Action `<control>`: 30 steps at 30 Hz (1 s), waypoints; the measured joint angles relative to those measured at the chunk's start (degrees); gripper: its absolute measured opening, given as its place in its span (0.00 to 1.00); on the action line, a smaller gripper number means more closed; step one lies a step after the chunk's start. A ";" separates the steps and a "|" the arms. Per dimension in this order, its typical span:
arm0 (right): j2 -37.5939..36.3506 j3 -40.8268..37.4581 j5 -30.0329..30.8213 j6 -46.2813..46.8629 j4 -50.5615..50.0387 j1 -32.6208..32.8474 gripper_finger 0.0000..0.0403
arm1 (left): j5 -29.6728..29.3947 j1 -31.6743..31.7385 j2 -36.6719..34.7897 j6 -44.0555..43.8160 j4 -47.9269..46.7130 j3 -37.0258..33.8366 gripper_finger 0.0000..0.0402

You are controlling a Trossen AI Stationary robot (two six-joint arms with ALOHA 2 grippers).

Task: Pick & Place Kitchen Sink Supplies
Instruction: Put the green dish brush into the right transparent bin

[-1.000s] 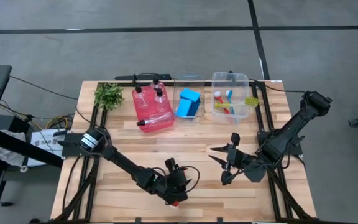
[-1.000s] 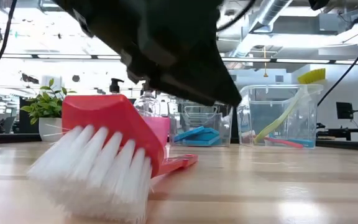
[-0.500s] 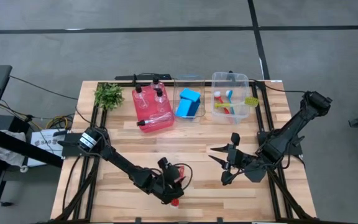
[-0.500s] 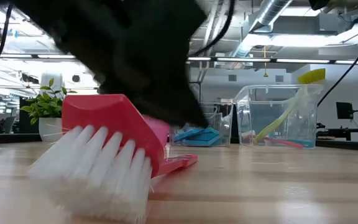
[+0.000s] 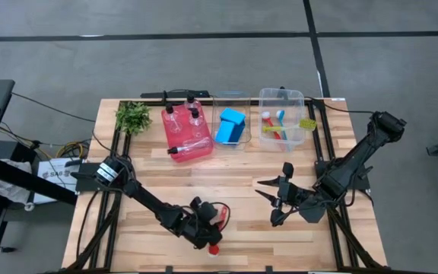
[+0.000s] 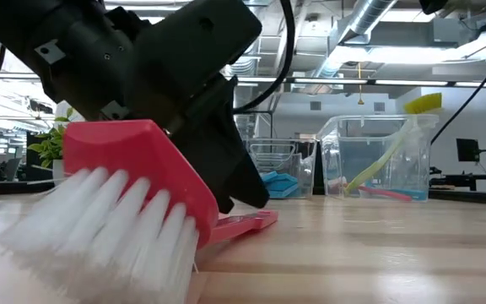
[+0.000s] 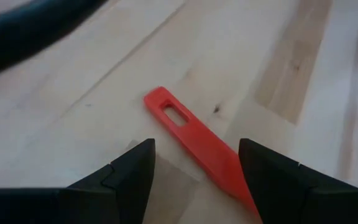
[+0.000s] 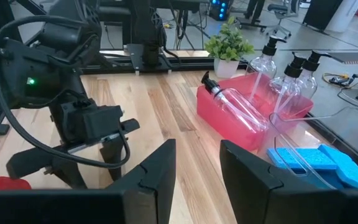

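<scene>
Left pincer (image 5: 206, 232) low over the near edge of the surface (image 5: 242, 171), at the red brush (image 6: 133, 211). Left wrist view: fingers (image 7: 126, 174) spread, one on each side of the flat red handle (image 7: 194, 137), which lies on the wood between them; no closure on it yet. Low view: brush head tilted, white bristles (image 6: 99, 232) on the surface, handle end flat behind it.

Right pincer (image 5: 278, 199) waits on the right side of the surface, fingers apart, holding nothing.

Far edge, left to right: plant (image 5: 132, 116), red bin (image 5: 186, 137) with pump bottles (image 8: 272, 62), clear bin with blue sponges (image 5: 231, 126), clear bin (image 5: 283, 118) with other brushes.

Risks, as judged from here:
- Handle is thin and flat on the wood. If the fingers close too high they may skate over it; too low and the tips jam on the surface.
- Handle runs off-centre, nearer one finger. Closing may push it sideways and swivel the brush rather than clamp it.
- Head is the heavy end. A grip far down the handle could let the brush droop or rotate in the grasp once lifted.
- Brush sits close to the near edge; a nudge could send it off.
- Carry to the far right bin crosses near the right arm; possible clash.
</scene>
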 joint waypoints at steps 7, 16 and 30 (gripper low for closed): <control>0.00 0.00 0.00 0.02 0.01 0.00 0.29 | 2.10 0.28 0.00 0.00 1.67 0.00 0.58; 0.00 0.00 0.00 0.02 0.02 0.00 0.29 | 4.72 0.65 2.54 0.15 6.46 0.17 0.58; 0.00 0.00 0.00 0.02 0.02 0.00 0.29 | 3.88 1.33 6.82 -1.50 10.71 0.30 0.32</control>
